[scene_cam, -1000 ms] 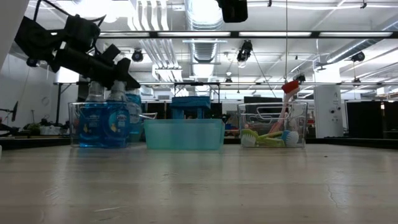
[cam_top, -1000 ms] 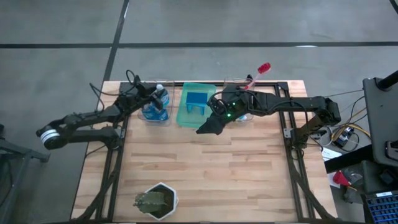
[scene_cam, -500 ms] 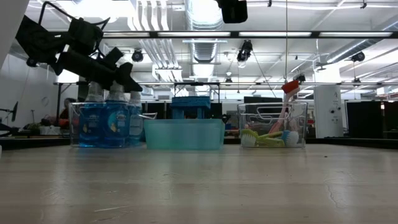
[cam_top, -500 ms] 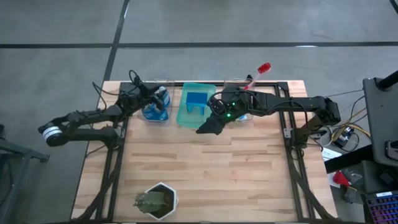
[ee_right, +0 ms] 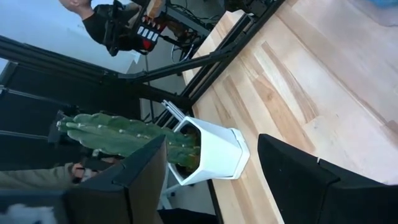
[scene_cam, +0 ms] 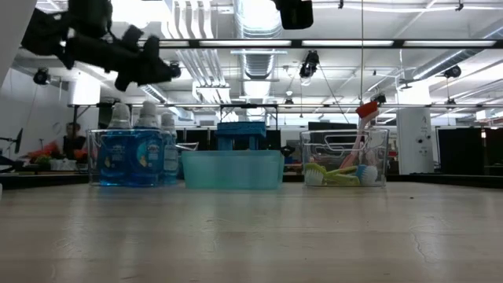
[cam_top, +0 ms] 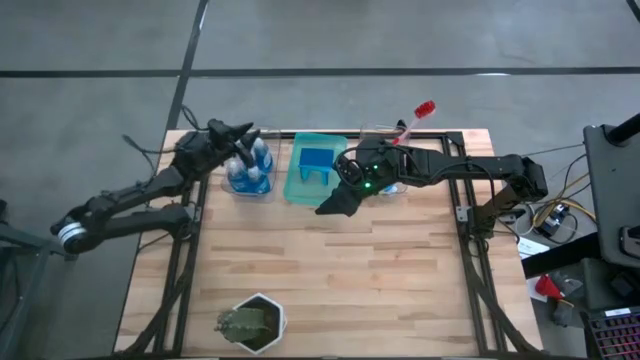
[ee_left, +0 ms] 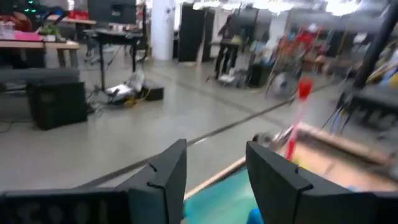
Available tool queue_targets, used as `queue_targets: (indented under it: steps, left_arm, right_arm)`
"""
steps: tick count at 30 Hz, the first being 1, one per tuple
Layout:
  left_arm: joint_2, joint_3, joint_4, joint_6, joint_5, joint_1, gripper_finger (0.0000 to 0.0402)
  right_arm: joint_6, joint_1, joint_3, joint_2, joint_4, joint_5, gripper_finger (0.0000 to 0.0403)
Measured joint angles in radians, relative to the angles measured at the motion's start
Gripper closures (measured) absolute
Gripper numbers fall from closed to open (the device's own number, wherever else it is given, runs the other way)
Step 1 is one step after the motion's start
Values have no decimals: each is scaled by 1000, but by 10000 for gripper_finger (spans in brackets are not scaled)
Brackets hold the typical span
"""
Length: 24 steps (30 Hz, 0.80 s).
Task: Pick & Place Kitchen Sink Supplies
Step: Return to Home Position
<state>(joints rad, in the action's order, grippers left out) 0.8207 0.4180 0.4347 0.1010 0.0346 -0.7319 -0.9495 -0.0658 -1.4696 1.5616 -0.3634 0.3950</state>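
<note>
Four blue bottles with pale caps (scene_cam: 134, 153) stand upright in a clear bin (cam_top: 250, 178) at the table's far left. My left gripper (scene_cam: 149, 71) hovers open just above their caps, pointing level, with nothing between its fingers (ee_left: 214, 152). A blue stool-shaped stand sits in the green tray (scene_cam: 233, 169) beside that bin. Dish brushes (scene_cam: 338, 173) rest in a second clear bin (cam_top: 392, 150), and a red brush (cam_top: 425, 108) leans out over its far rim. My right gripper (cam_top: 335, 205) hangs open over the table just in front of the tray, holding nothing.
A green plant in a white hexagonal pot (cam_top: 252, 322) stands near the table's near edge, left of centre; the right wrist view shows it (ee_right: 205, 149) beyond the open fingers. Bare wooden tabletop (cam_top: 340, 270) spreads between the pot and the bins.
My left gripper has risen from among the bottle caps to a spot clear above them, drawing back a little toward the table's far-left corner and tipping closer to level. The bottles stay upright in their bin. My right arm has kept still.
</note>
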Motion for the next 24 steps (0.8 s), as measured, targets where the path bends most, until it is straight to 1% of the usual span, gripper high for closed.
queue_targets:
  steps: [4,8,11,14,16,17,19,21,23,24]
  left_arm:
    - [-91,52,-70,120,-73,0,244]
    - [-167,121,-149,236,-169,0,260]
    - [-205,174,-251,285,-262,1,292]
    - [-238,240,-371,302,-328,5,340]
    - [-254,281,-456,292,-344,14,377]
    - [-259,298,-489,291,-351,20,389]
    - [-266,322,-520,294,-371,40,395]
    - [-272,338,-541,295,-394,72,398]
    - [-276,341,-560,295,-395,115,400]
    - [-277,339,-562,299,-387,142,401]
  right_arm:
    - [28,-7,-8,0,0,-16,171]
    - [137,-8,-45,0,11,-93,203]
    - [256,-7,-62,0,11,-143,254]
    - [383,-6,-72,0,34,-179,324]
    - [478,-5,-76,0,66,-193,373]
    - [532,-4,-76,-1,70,-210,381]
    - [588,-4,-71,-1,62,-278,386]
    - [584,-7,-64,4,37,-342,390]
    - [575,-10,-59,7,35,-372,393]
    - [599,-11,-56,7,45,-373,394]
